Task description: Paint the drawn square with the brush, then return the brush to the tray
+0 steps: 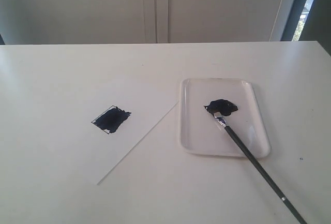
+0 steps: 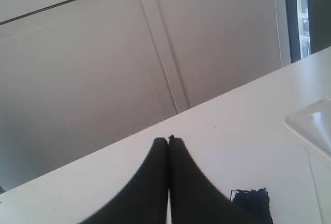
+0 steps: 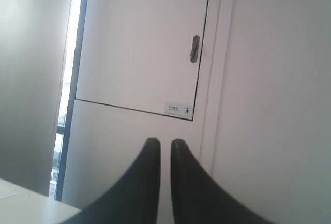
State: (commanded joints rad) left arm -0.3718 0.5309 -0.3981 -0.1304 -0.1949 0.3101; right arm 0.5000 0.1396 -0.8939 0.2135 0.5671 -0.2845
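Over on the right of the table, the brush is laid bristles in the tray, handle angled out past the near rim toward the right arm's side, so it's probably reached easiest by the right hand, pinched shut, empty.

Left pincer and right pincer alike: two smooth, matte black fingers apiece, broad at the root, flaring outward in a curve, tapering to narrow rounded tips. Plain dark surfaces.
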